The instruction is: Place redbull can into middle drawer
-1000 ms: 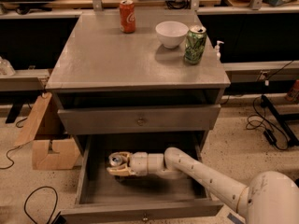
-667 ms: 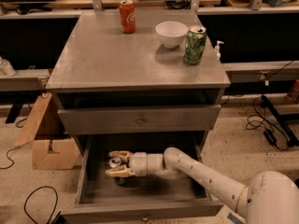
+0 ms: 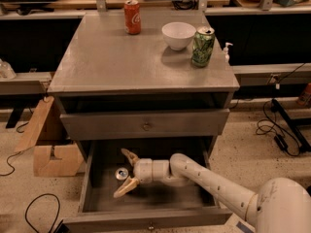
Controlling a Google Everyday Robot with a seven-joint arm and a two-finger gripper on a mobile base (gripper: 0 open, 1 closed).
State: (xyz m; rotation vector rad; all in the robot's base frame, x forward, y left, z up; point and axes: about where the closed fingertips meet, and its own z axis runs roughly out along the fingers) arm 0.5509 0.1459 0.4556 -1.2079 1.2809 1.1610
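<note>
Hand (image 3: 120, 173) sits low inside the open middle drawer (image 3: 146, 220), its fingers now spread wide where a second ago they were closed on the redbull can (image 3: 122, 174). I judge the can released and the placing all but done, with only the arm's withdrawal left. From this camera view the can shows mainly its round silver top, between the two fingers on the drawer floor towards the left; it seems upright, though whether a finger touches it I cannot tell.
</note>
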